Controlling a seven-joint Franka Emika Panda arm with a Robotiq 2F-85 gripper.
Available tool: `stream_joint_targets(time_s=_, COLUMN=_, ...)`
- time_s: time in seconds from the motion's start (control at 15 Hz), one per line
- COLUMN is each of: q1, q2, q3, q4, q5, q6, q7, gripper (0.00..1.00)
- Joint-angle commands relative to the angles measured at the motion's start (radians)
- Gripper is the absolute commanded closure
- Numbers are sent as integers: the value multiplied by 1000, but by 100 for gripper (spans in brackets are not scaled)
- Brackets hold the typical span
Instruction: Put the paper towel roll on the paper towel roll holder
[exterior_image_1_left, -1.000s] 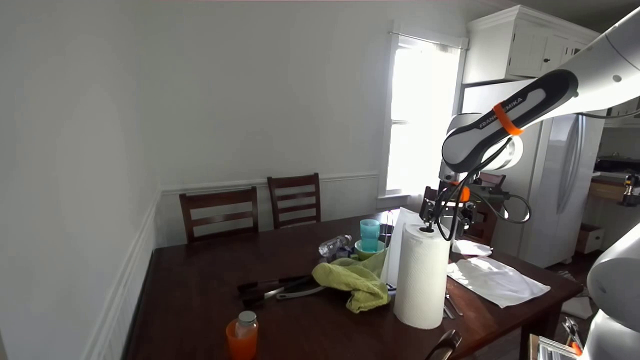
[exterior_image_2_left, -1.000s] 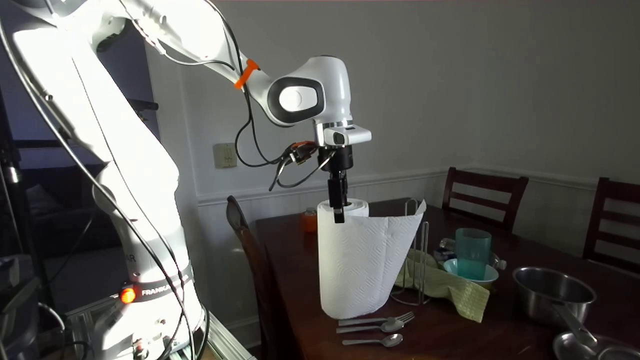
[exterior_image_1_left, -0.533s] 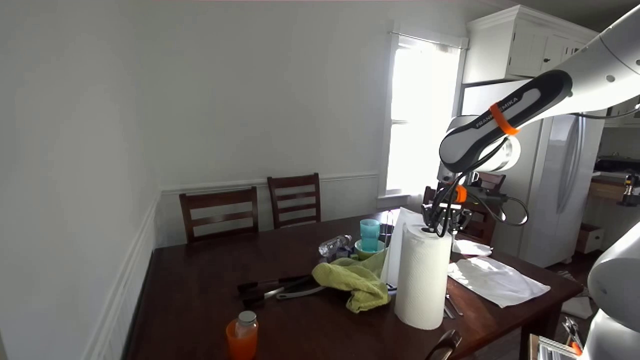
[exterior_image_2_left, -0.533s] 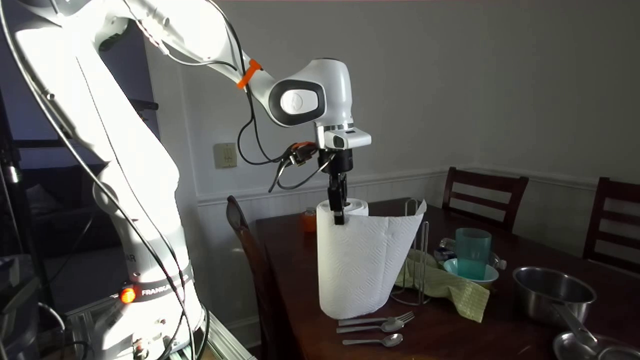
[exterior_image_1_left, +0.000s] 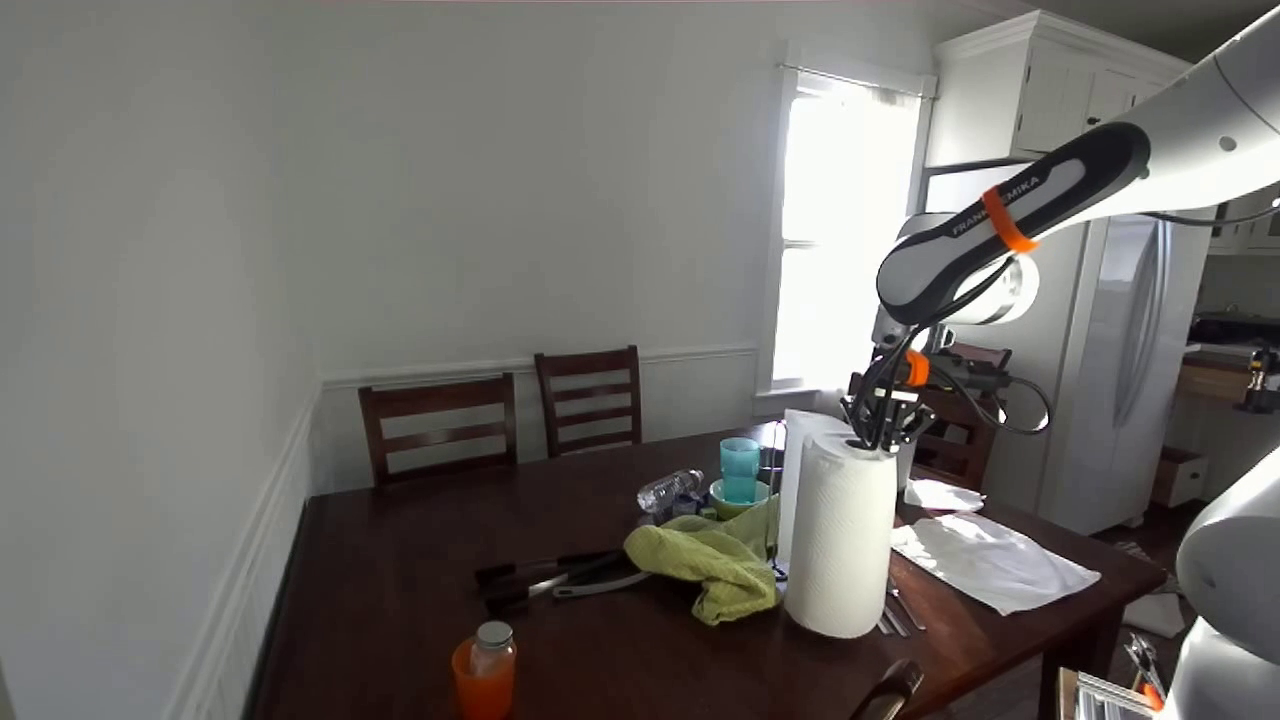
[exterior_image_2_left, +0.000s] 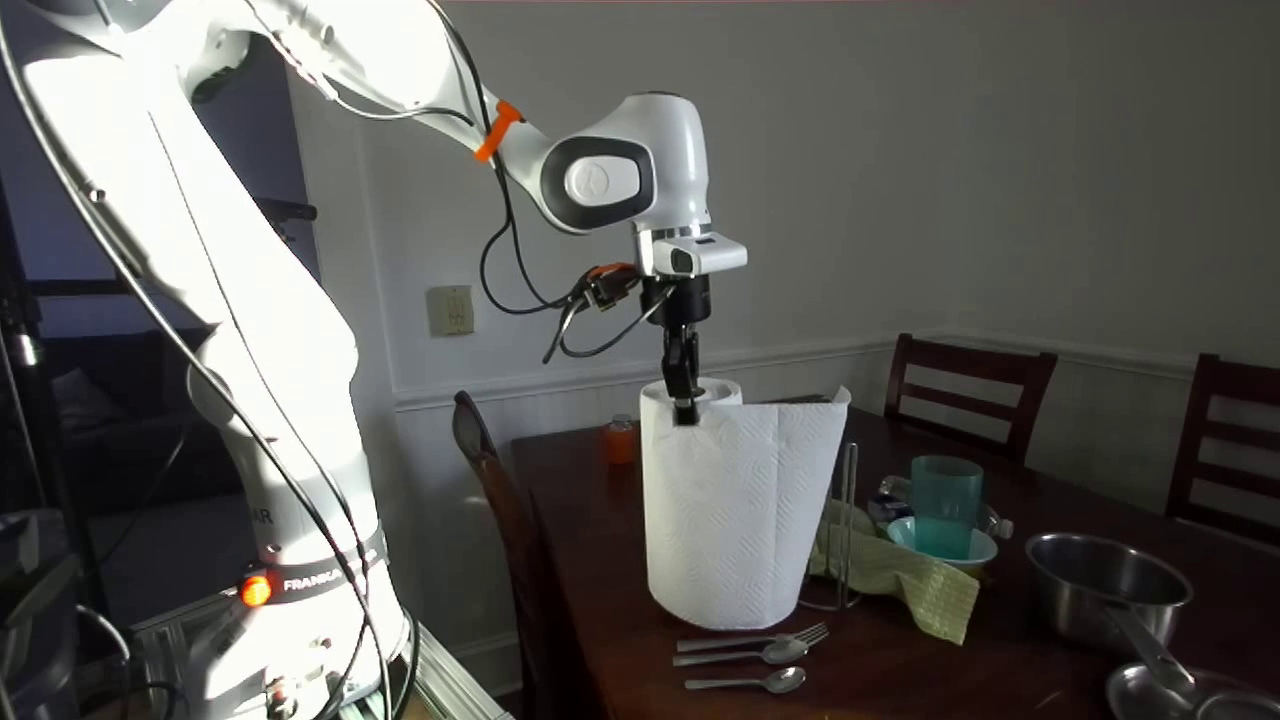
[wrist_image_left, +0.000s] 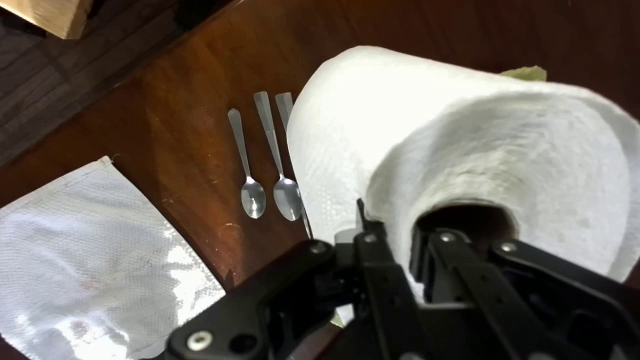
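one paper towel roll (exterior_image_2_left: 735, 510) is near the centre of the frame in an exterior view, just beside the spoons (exterior_image_2_left: 785, 652); whether its base is clear of the worktop (exterior_image_1_left: 380, 600) i cannot tell. the jaws are clenched on its upper rim, one side down in the core (wrist_image_left: 467, 220), the other against the outer layers, in the wrist view. the step in hand looks like bringing the roll to the wire holder (exterior_image_2_left: 847, 520), which shows to its right in the frame, partly hidden by the loose sheet (exterior_image_2_left: 800, 490). to do it well, raise the roll straight up until its base would pass over the holder's tallest wire, carry it across, line the core up with that wire and lower slowly. pinched at one edge, the roll may swing or tip, and the sheet could snag, so gentle moves suit. the green cloth (exterior_image_1_left: 715, 575) near the holder's foot might get in the way. the roll's long axis is close to upright, one hollow end facing up at the jaws, the other down; the sheet points to the right of that frame.
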Motion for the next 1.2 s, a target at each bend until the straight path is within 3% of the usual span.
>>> stream_joint_targets(time_s=0.0, q1=8, q2=-70, q3=5, q4=73, q5=1, q6=-124, q7=18, gripper=96)
stream_joint_targets(time_s=0.53, q1=17, q2=-126, q3=24, q4=343, q5=-45, q6=-388, q7=-3, gripper=96)
stream_joint_targets(time_s=0.73, q1=18, q2=-104, q3=15, q4=445, q5=-71, q6=-412, q7=-15, gripper=96)
stream_joint_targets(time_s=1.13, q1=20, q2=-36, q3=-27, q4=562, q5=-90, q6=-335, q7=-28, gripper=96)
